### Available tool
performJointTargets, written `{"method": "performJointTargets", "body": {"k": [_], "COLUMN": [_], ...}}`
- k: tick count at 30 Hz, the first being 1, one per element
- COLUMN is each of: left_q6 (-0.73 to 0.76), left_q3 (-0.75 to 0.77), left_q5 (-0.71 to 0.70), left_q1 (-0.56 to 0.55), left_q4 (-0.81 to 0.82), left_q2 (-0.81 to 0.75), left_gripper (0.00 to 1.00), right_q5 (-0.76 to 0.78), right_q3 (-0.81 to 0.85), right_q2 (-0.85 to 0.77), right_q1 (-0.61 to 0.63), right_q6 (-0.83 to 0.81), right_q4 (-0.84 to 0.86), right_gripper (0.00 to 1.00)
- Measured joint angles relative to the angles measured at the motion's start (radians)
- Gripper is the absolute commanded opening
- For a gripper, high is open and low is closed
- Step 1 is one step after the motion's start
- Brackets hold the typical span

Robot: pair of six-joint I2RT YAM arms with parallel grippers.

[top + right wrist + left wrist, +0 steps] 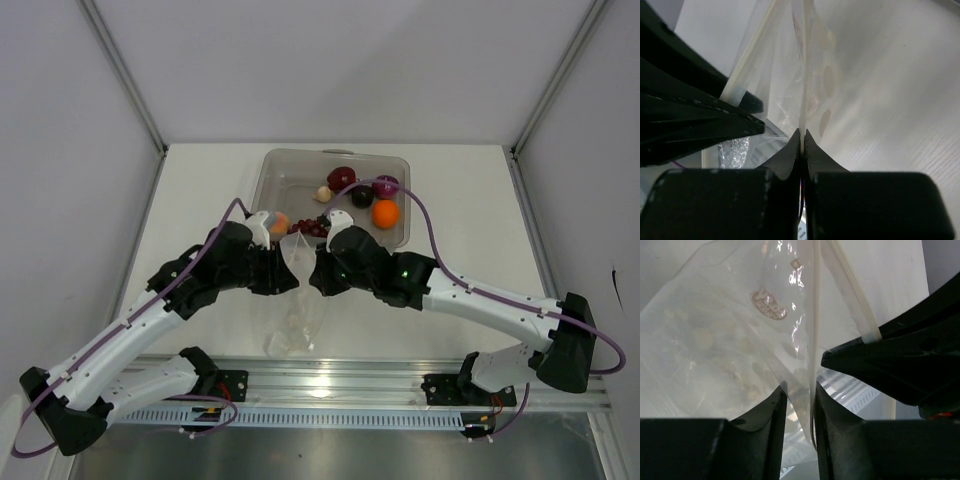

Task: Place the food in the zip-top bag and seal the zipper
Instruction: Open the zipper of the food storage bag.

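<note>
Before the tray, right gripper clamped on zip-top bag, left gripper slightly apart around its edge.

- The zip-top bag carries a small reddish-brown oval logo printed on its clear film, seen in the left wrist view. The oval seems to hold letters, but they are too small and blurred to read.
- Up and to the right of the logo, a faint brownish mark sits on the same film. I cannot tell whether it is a letter.
- In the right wrist view, pale oval prints show through the bag, with no legible letters.
- Nothing in the top view can be read.
</note>
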Motion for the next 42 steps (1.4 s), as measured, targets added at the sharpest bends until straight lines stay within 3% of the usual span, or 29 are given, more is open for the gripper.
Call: {"method": "performJointTargets", "body": {"k": [5,7,11,14,30,42], "left_q6": [0.013,0.019,0.027,0.034,0.055,0.036], "left_q3": [0.0,0.0,0.0,0.0,0.063,0.069], "left_q5": [0.001,0.0,-0.003,-0.002,-0.077,-0.095], "left_q1": [0.0,0.0,0.0,0.0,0.0,0.0], "left_q4": [0.004,0.003,-0.003,-0.013,-0.166,-0.18], "left_q2": [0.0,0.0,0.0,-0.002,-0.092,-0.152], "left_gripper": [0.38,0.35,0.11,0.01,0.01,0.01], "right_q5": [0.052,0.074,0.125,0.15,0.298,0.255], "right_q3": [0.058,0.066,0.066,0.066,0.065,0.025], "right_q2": [0.008,0.012,0.026,0.032,0.033,0.037], "right_q1": [0.041,0.056,0.084,0.09,-0.026,-0.048], "right_q6": [0.019,0.024,0.033,0.033,-0.017,-0.121], "right_q4": [-0.014,-0.015,-0.029,-0.036,-0.202,-0.131], "right_gripper": [0.0,0.0,0.0,0.0,0.0,0.0]}}
